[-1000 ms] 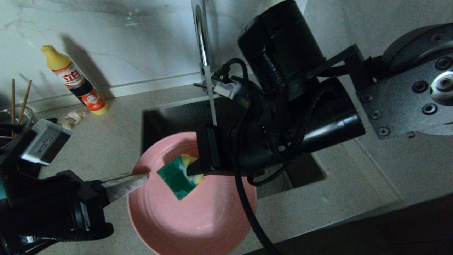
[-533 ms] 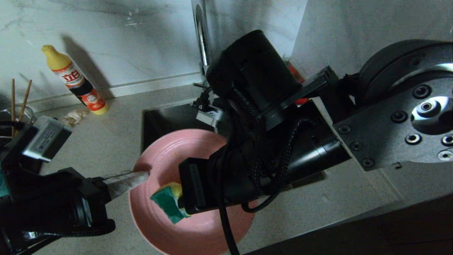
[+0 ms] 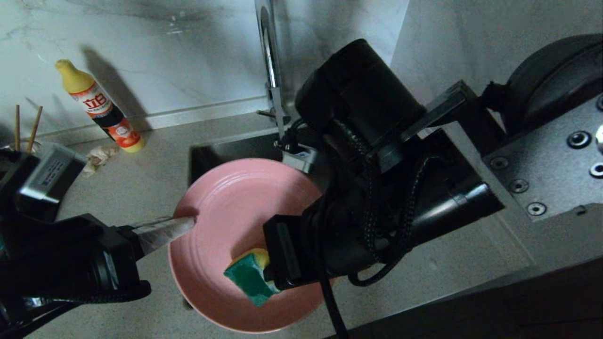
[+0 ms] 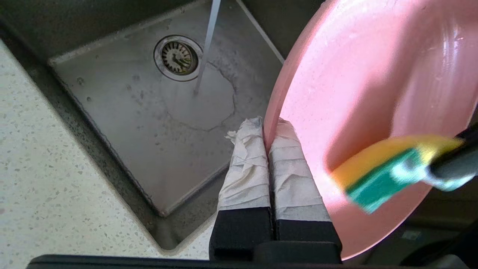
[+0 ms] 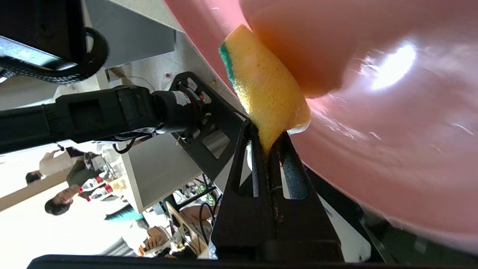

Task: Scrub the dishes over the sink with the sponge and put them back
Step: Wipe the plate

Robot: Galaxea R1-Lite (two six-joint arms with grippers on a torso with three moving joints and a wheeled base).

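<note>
- The right end effector (image 3: 271,275) is seen clamped tight on the yellow sponge (image 3: 249,278), and the yellow side is turned to the inner face of the pink plate (image 3: 226,212), low on its near side.
- The left end effector (image 4: 268,130), its taped fingers (image 4: 246,164) closed hard on the plate's rim, is holding the plate tilted, partly above the sink (image 4: 123,123) and partly above the table (image 3: 141,188).
- The sink is shown wet, with a thin stream of water (image 4: 207,41) falling beside the drain strainer (image 4: 176,58); the faucet (image 3: 269,66) is visible behind the right arm.
- The scrubbing step is judged to be in hand, with the plate being worked first.
- Next, more of the plate's face will likely need to be covered by the sponge, with the rim grip kept firm so that the plate is not levered out.
- A detergent bottle (image 3: 101,108) is seen standing by the wall, well apart from the plate.
- A paper wad (image 3: 96,157) is seen near the bottle.
- The chopsticks (image 3: 26,129) are seen upright at the far left; the bowl cannot be made out.
</note>
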